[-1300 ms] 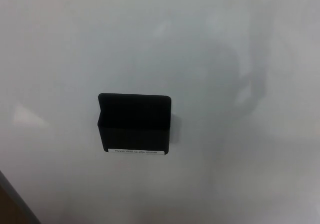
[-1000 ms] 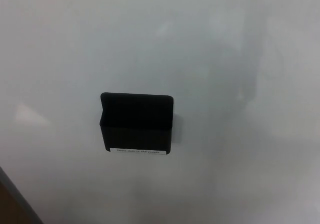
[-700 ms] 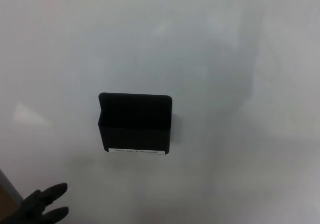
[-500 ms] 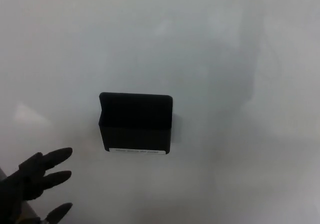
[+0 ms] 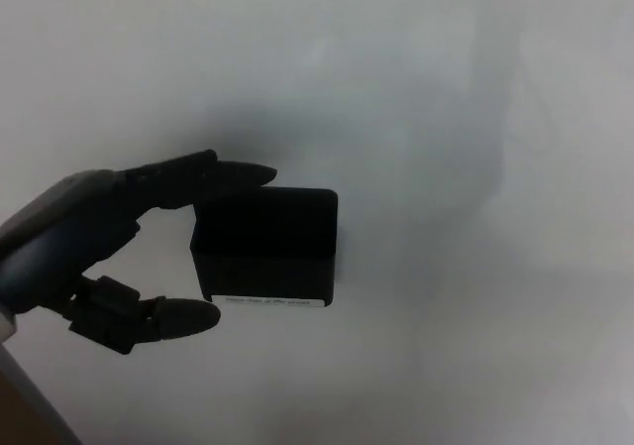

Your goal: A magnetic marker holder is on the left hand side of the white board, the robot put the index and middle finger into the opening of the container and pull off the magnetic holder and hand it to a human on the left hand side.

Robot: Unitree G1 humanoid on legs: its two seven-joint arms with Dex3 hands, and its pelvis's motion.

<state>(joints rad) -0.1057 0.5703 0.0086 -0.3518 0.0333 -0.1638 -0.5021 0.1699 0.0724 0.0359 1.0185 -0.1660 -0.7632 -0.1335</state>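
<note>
The black magnetic marker holder (image 5: 265, 247) sticks to the whiteboard (image 5: 446, 118) in the middle of the head view, a white label along its lower front edge. My left hand (image 5: 119, 252) is open just left of it. Two upper fingers (image 5: 213, 175) stretch over the holder's top left corner, right at its opening; whether they are inside it I cannot tell. The thumb (image 5: 168, 316) points right, below and left of the holder, apart from it. My right hand does not show.
The whiteboard's frame and a brown surface (image 5: 25, 415) show at the bottom left corner. Faint shadows lie across the right side of the board.
My left hand rose from the bottom left corner and moved right to the holder, its upper fingers now over the holder's top left corner. The holder has stayed in place.
</note>
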